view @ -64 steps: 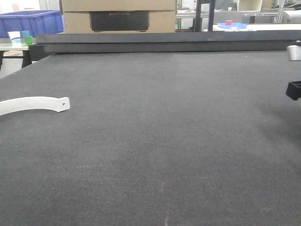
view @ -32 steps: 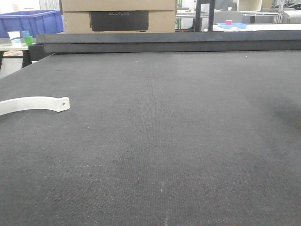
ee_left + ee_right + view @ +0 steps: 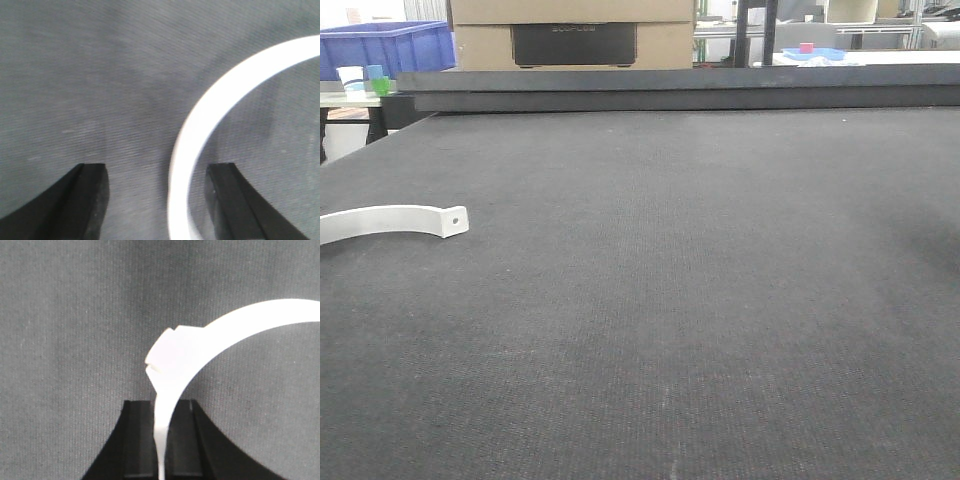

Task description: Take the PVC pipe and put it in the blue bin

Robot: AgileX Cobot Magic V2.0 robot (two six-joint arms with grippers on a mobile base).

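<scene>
The PVC pipe (image 3: 395, 220), a slender white curved strip with a small dark hole near its rounded end, lies flat on the dark mat at the left edge of the front view. Neither gripper appears in that view. In the left wrist view my left gripper (image 3: 157, 172) is open just above the mat, and a white curved pipe (image 3: 225, 85) arcs between its jaws, nearer the right finger. My right gripper (image 3: 162, 405) is shut on the thin edge of another white curved piece (image 3: 240, 317) with a notched end, held above the mat. The blue bin (image 3: 385, 48) stands beyond the table's far left corner.
A raised dark ledge (image 3: 670, 88) runs along the table's far edge, with a cardboard box (image 3: 570, 35) behind it. Small cups (image 3: 365, 78) stand on a side table next to the bin. A small blue tray (image 3: 815, 53) sits far back right.
Two seconds ago part of the right arm showed at the right edge of the front view; it has since left the frame. The pipe on the mat has not moved.
</scene>
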